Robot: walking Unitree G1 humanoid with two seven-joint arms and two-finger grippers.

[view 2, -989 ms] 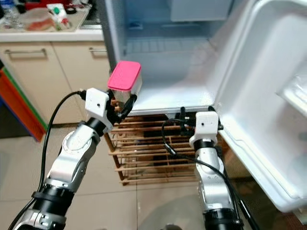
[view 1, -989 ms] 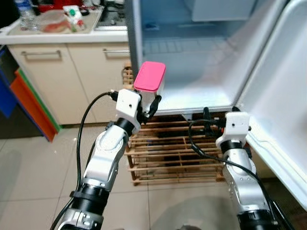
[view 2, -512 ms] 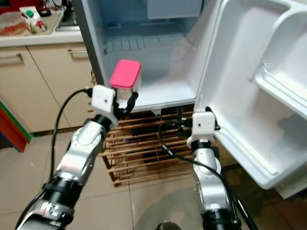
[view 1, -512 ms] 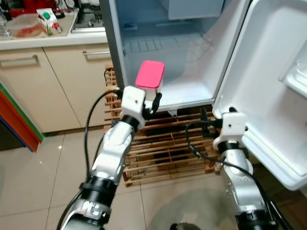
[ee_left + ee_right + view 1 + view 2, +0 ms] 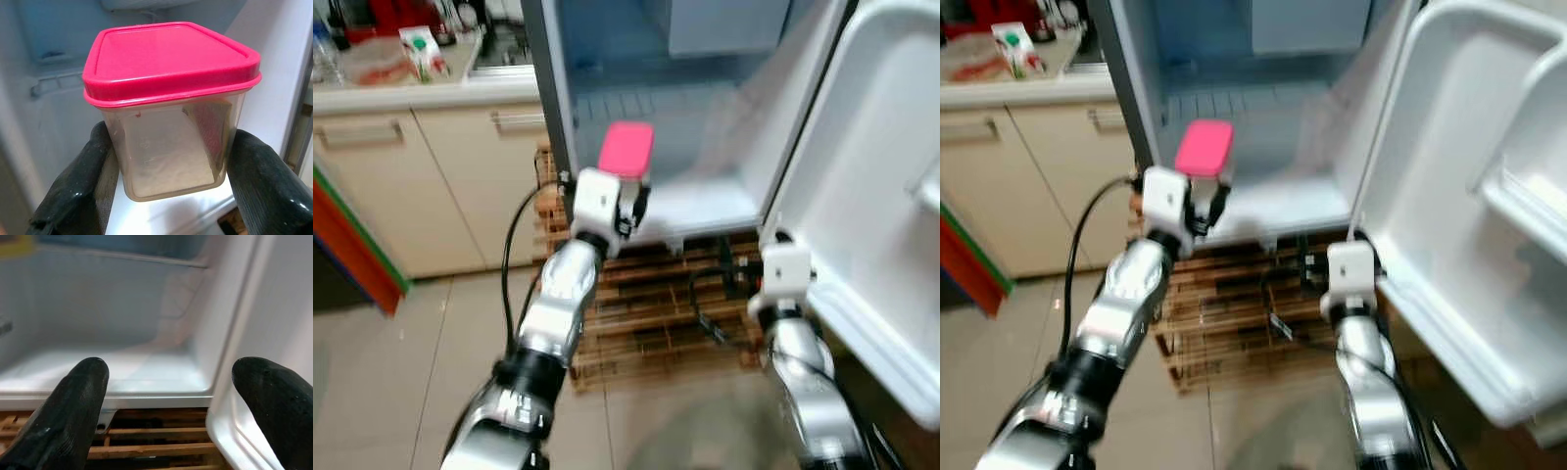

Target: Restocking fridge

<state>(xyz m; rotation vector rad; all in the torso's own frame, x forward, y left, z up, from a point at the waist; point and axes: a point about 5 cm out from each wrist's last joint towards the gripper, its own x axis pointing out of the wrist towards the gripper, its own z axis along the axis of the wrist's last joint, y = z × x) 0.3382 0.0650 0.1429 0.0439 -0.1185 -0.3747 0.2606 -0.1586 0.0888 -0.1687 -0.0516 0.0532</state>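
One clear plastic box [image 5: 173, 147] with a pink lid [image 5: 168, 58] sits pinched between the two black fingers [image 5: 78, 191] of the left tool [image 5: 628, 204], which grips its side walls below the lid. The box is held upright at the front edge of the open fridge [image 5: 705, 117], just above the white bottom floor [image 5: 705, 206] of the compartment (something pale seems to lie in its bottom, though I cannot tell what). The right tool [image 5: 171, 406] hangs lower and to the right, its fingers spread wide with nothing between them, pointing at the fridge's lower front lip. The white fridge door [image 5: 881, 215] stands swung open on the right. Under the fridge is a wooden slatted rack [image 5: 656, 313]. To the left, a table [image 5: 421, 93] over beige cupboards carries a small carton [image 5: 419, 51] and a clear tub [image 5: 372, 64].
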